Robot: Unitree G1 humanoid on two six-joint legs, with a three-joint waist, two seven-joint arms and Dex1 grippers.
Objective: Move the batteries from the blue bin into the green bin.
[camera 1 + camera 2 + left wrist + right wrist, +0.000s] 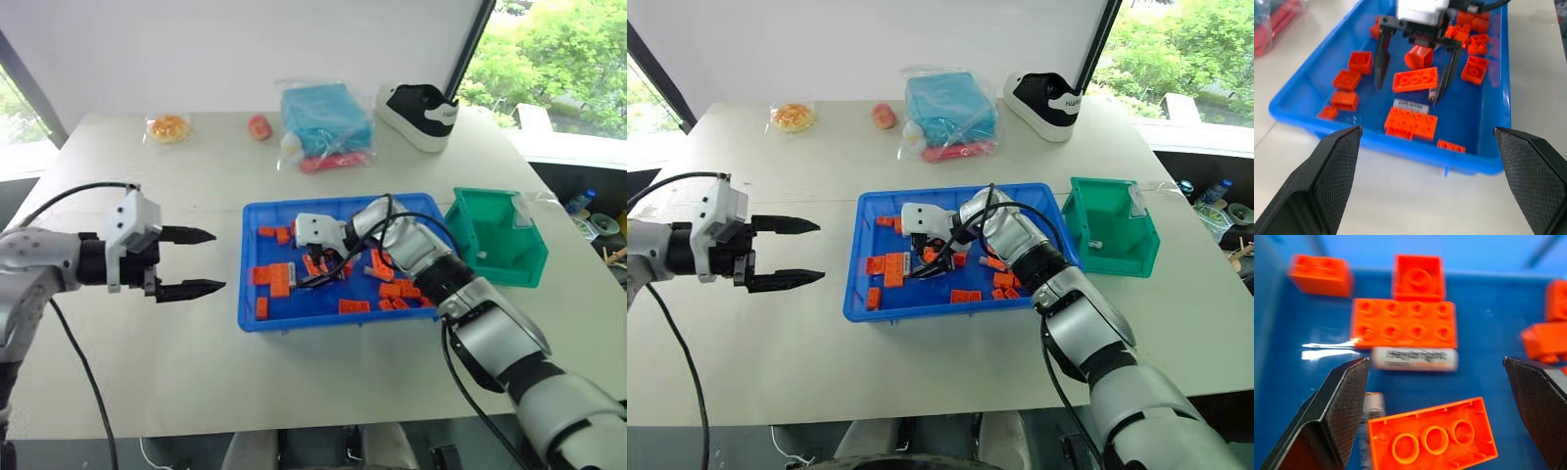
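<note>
Black fingers of the left gripper (201,262) are seen spread wide and empty at the left of the frame, over bare table (147,372) just beside the blue bin (250,318). In the middle of the frame the right gripper (1409,73) is held low inside the bin, jaws fully spread, nothing pinched. Among orange bricks (1404,323) a battery (1414,359) lies between those fingers, with a second battery (1370,416) partly hidden by one finger. A clean grasp would likely be had by centring the jaws across the battery, clear of the brick touching it. At the right of the frame the green bin (495,235) stands just beside the blue one.
</note>
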